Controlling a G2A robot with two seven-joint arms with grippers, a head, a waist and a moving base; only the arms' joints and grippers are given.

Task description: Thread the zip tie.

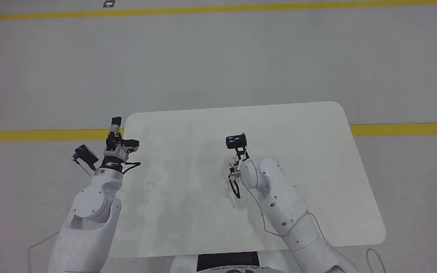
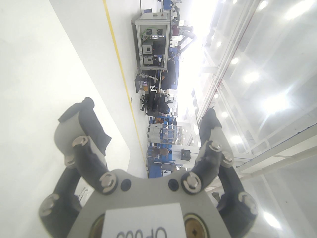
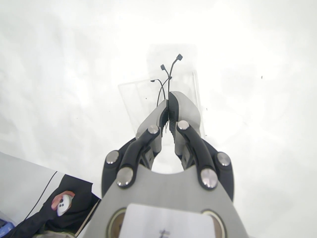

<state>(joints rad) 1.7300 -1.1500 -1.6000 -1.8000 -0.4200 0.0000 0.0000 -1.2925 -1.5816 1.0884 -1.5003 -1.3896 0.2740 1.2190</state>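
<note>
- Floor (image 1: 205, 61): one, pale grey and smooth, crossed by two yellow stripes (image 1: 205, 11), one beyond the surface and one running level with its far half.
- Surface (image 1: 307, 136): one, a white matt top with rounded corners and faint scuff marks.
- Left gripper (image 2: 148, 110): one, at the left edge of the surface. It has a grey metal plate, black links with round rivets and two fingers (image 2: 81, 125) with dark tips. The fingers are spread wide with nothing between them, and they point out over the floor.
- Right gripper (image 3: 169, 97): one, near the middle of the surface. It has the same metal plate and black links, and its two grey fingers carry black ribbed pads (image 3: 174, 107). The pads are pressed together and clamp the zip ties.
- Clear tray (image 3: 131, 100): one, a flat transparent rectangle with thin raised edges, lying on the surface just beyond the right fingertips.
- Zip ties (image 3: 169, 76): four small square heads can be counted, so apparently four. They are thin, black, flexible plastic strips. They are held in the right gripper and seen against the clear tray. Their long axis runs roughly in line with the fingers, with the heads pointing away from the wrist and fanning apart. One strip bows sideways. Short tail ends show between the fingers behind the pads.
</note>
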